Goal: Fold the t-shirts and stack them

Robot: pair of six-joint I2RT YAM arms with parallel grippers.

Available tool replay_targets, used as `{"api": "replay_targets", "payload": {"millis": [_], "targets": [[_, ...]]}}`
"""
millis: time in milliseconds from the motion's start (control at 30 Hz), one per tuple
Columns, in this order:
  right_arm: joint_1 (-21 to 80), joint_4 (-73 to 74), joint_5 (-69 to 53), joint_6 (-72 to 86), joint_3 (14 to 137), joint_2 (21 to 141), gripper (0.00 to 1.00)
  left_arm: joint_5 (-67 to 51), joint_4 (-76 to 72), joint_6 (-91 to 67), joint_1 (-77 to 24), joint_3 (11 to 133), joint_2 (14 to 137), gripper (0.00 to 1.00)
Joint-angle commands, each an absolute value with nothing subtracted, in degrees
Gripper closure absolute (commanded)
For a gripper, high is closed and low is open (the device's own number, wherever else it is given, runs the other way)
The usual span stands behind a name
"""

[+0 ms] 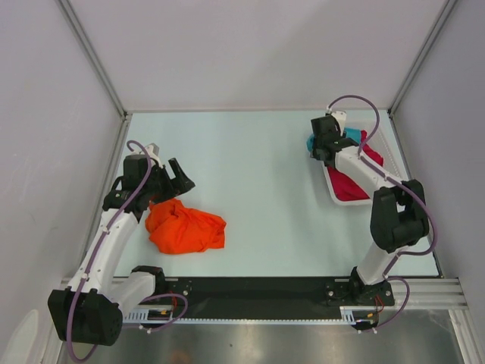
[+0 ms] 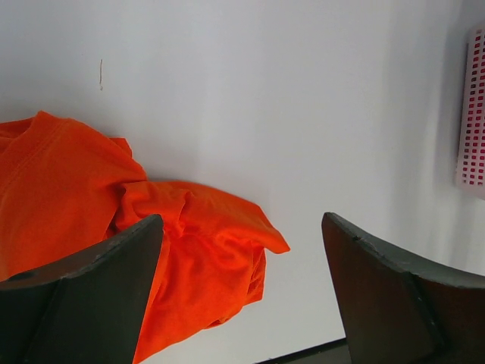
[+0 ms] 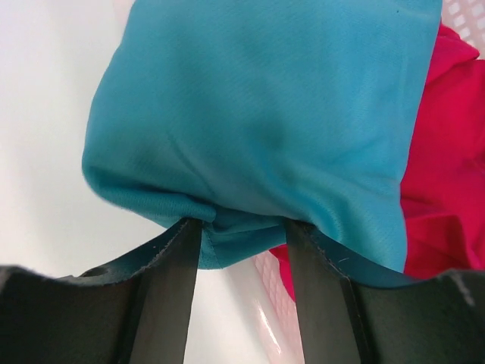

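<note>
Half-closed, my right gripper (image 3: 242, 235) pinches a fold of the soft teal cloth t-shirt (image 3: 258, 114) just ahead. I'd lift slowly, leaving the magenta-pink cloth shirt (image 3: 447, 152) beside it.

Rear overhead, two close wrist views; orange t-shirt (image 1: 186, 227) in two.

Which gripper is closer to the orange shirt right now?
Left. The left gripper hangs open just above the orange shirt at its far edge. The right gripper is across the table at the basket, half-closed on the teal shirt.
</note>
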State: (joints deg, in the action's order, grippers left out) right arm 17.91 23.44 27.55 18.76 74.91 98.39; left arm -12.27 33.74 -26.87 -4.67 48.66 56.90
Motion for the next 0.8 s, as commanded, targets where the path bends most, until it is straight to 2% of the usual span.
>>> {"api": "replay_targets", "payload": {"millis": [0, 367, 567, 767], "targets": [[16.3, 25.7, 29.7, 19.7, 74.7, 100.4, 0.48, -12.9, 32.7, -25.9, -4.0, 49.7, 55.5, 0.09], [20.0, 28.6, 36.1, 19.6, 77.4, 94.8, 0.48, -12.8, 32.3, -25.7, -4.0, 49.3, 55.9, 0.09], [25.8, 30.7, 40.5, 18.5, 82.3, 90.4, 0.48, -12.8, 31.8, -25.8, -4.0, 49.2, 56.2, 0.09], [29.5, 30.8, 32.4, 18.9, 86.4, 93.1, 0.46, -13.6, 30.9, -26.5, -4.0, 48.8, 56.5, 0.09]]}}
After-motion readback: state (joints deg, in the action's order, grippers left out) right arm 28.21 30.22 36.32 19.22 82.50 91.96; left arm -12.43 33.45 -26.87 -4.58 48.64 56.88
